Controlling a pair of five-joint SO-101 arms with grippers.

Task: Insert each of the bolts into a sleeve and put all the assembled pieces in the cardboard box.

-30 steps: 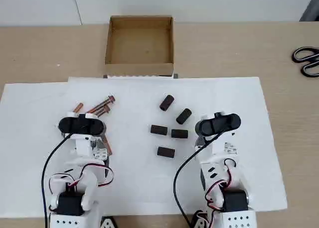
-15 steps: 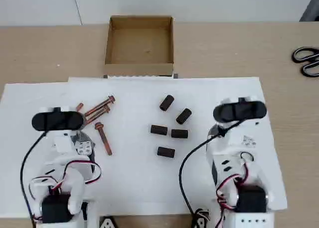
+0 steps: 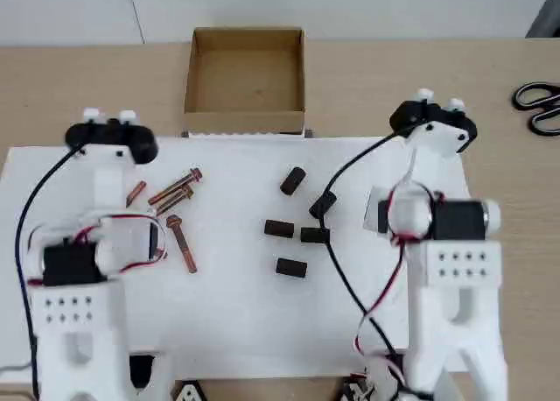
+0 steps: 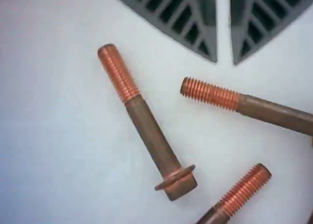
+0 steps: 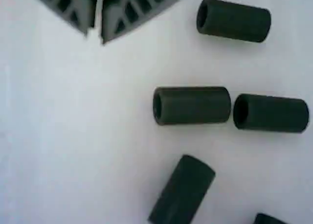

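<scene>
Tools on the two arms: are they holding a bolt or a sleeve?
Neither. Left tool and right tool are empty; bolts and sleeves lie loose.

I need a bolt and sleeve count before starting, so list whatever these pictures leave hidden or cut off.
High view: the left arm covers part of a bolt, so the bolt count is unsure.
Left wrist view: one bolt runs off the edge, head unseen; another is cut off too, shank hidden.
Right wrist view: one sleeve is clipped by the edge.
</scene>
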